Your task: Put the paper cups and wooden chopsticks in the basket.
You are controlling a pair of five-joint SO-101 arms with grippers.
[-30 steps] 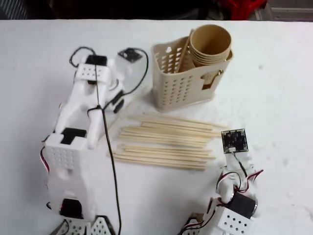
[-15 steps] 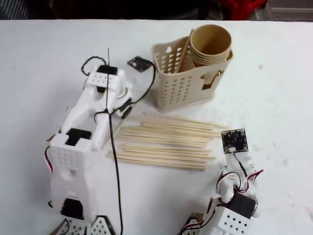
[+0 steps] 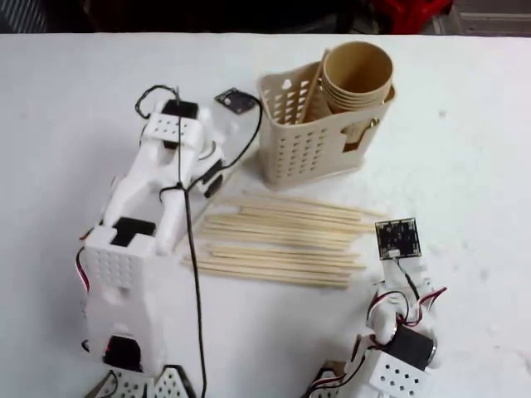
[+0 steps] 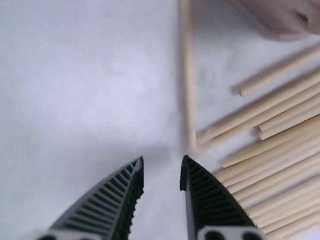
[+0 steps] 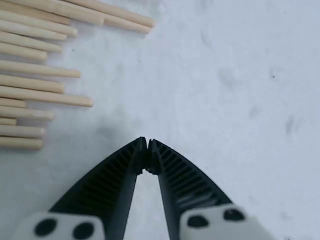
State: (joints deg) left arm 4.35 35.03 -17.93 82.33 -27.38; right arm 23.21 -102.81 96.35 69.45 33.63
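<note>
A beige slotted basket (image 3: pixel 309 137) holds a stack of paper cups (image 3: pixel 358 75) and one upright chopstick (image 3: pixel 314 86). Many wooden chopsticks (image 3: pixel 282 239) lie in a loose row on the white table in front of it. My left gripper (image 4: pixel 162 163) is open just above the table by the chopsticks' (image 4: pixel 260 150) left ends, with nothing between its fingers; one stick (image 4: pixel 187 75) lies apart ahead of it. My right gripper (image 5: pixel 146 143) is shut and empty over bare table, beside the chopsticks' (image 5: pixel 35 75) right ends.
The left arm (image 3: pixel 141 224) stretches along the table's left side, its cable looping near the basket. The right arm (image 3: pixel 397 340) sits low at the front right. Bare white table (image 3: pixel 465 166) lies right of the basket.
The left arm has swung to the right, toward the basket and the chopsticks' left ends. The right arm and the chopsticks have not moved.
</note>
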